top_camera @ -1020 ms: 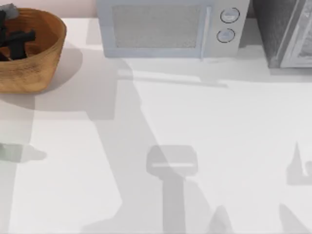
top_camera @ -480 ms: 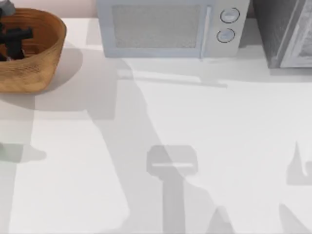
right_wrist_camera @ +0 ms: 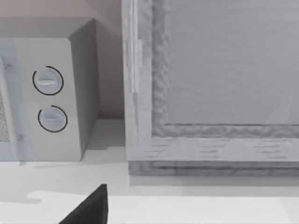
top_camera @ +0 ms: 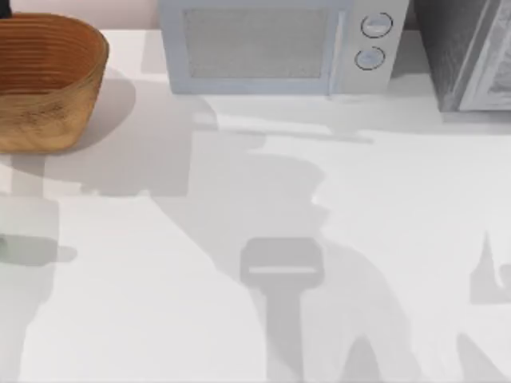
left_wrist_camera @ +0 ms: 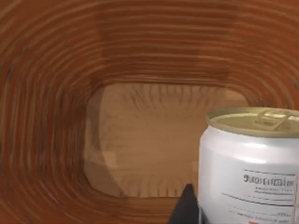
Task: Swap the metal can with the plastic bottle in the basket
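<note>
Comparing the top view with a second ago, I see my left tool has gone from inside the basket point(top_camera: 48, 80), where its dark shape sat over the woven floor; the basket now looks bare from above. My left wrist view looks down into the basket point(left_wrist_camera: 56, 93) with the metal can point(left_wrist_camera: 250, 163) close before the camera and a dark fingertip point(left_wrist_camera: 187, 207) at its base, so I judge the left tool is holding the metal can, lifted out above the basket. That frees the basket for the plastic bottle. Small dark print sits on the can's white wall, too blurred to read. My right arm idles facing the microwave point(right_wrist_camera: 51, 98); I cannot tell its tool's opening.
</note>
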